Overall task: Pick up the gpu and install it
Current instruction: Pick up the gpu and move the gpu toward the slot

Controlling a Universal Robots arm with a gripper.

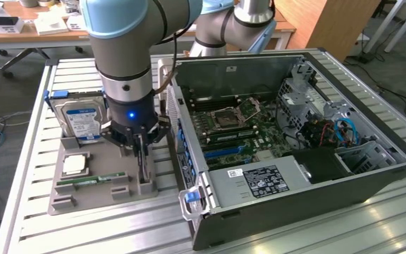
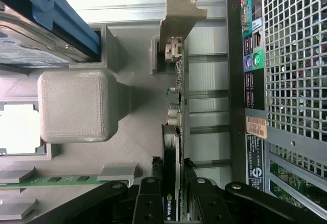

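My end effector (image 1: pixel 141 152) was drawn narrow onto the gpu (image 2: pixel 176 109), one finger against each face. The card stood on edge in its slot of the grey holder (image 1: pixel 90 194), on the side nearest the open computer case (image 1: pixel 259 182). I judged the grasp made, the card not yet lifted out, and the whole install left to do. On the table (image 1: pixel 69 233) I counted one gpu, one hard drive (image 1: pixel 82 119), one processor chip (image 1: pixel 74 165), one RAM stick (image 1: pixel 90 181) and one case.
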